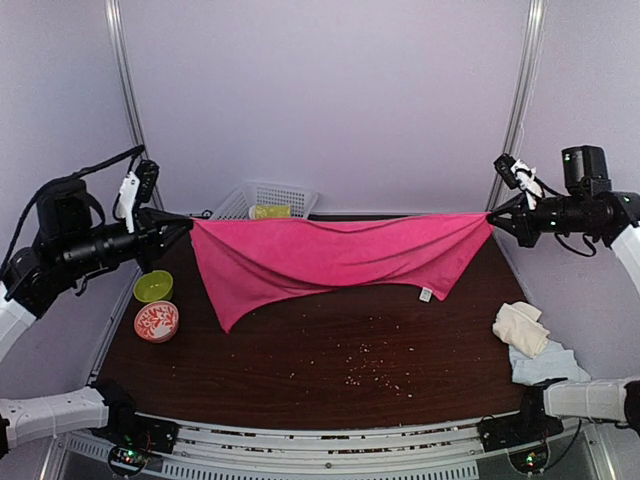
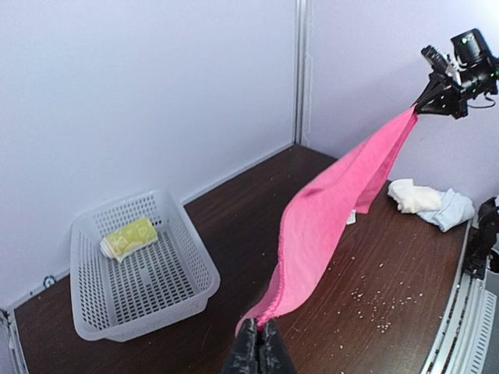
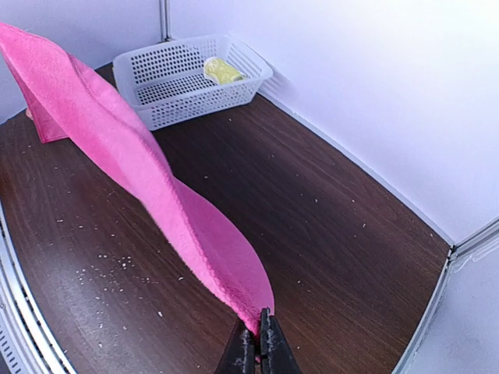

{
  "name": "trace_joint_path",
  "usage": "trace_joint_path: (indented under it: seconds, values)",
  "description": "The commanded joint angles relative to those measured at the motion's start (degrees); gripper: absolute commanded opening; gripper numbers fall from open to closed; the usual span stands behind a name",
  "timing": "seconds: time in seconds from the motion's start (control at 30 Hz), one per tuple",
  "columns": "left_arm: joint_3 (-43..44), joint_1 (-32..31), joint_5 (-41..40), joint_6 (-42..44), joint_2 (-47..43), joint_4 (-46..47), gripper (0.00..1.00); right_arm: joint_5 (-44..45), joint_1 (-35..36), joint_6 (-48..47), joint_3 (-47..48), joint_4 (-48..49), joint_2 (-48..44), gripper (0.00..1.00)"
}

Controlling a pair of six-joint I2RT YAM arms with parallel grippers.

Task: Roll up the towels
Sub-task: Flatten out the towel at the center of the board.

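Observation:
The hot-pink towel (image 1: 330,255) hangs stretched in the air between my two grippers, its lower corner drooping toward the table at the left. My left gripper (image 1: 188,224) is shut on its left corner; in the left wrist view the towel (image 2: 327,218) runs from my gripper (image 2: 262,331) up to the right one. My right gripper (image 1: 492,216) is shut on the right corner, seen in the right wrist view (image 3: 257,331) with the towel (image 3: 132,148). A rolled lime-yellow towel (image 1: 270,211) lies in the white basket (image 1: 290,195). Cream (image 1: 522,327) and pale-blue (image 1: 545,362) towels lie crumpled at the right.
A green bowl (image 1: 153,286) and a red patterned bowl (image 1: 156,322) stand at the table's left. Crumbs (image 1: 365,365) are scattered on the dark wood table's front middle. The basket (image 2: 187,284) sits at the back by the wall.

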Motion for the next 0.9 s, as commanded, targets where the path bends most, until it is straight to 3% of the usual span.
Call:
trace_joint_path:
  seconds: [0.0,0.2,0.33,0.47,0.53,0.67,0.87]
  values:
    - [-0.33,0.11,7.31,1.9,-7.8,-1.24,0.0,-6.05,-0.2,-1.85,-1.65,-6.06,-11.6,0.0]
    - [5.12,0.05,10.34,2.23,-11.65,-8.36,0.0,-14.97,-4.14,-11.25,2.18,-19.77,-15.82,0.0]
    - [4.86,0.07,1.96,-0.67,-9.1,-10.76,0.0,-15.75,-4.16,-8.65,-1.69,-16.24,-16.02,0.01]
    - [-0.4,0.1,-10.1,-6.8,1.34,-10.97,0.0,-9.29,-4.16,-4.24,-9.1,-6.34,-12.38,0.03]
    - [-3.02,0.12,-15.32,-10.88,8.6,-10.19,0.0,-5.5,-4.16,-4.44,-12.31,-1.8,-7.48,0.0]
    - [-6.35,0.18,-16.96,-13.92,23.31,-3.37,0.0,1.94,-3.98,-5.17,-13.52,3.53,9.29,0.0]
    - [-5.17,0.27,-20.61,-12.78,38.19,7.03,0.0,2.76,-3.89,-4.25,-1.39,4.26,39.13,0.0]
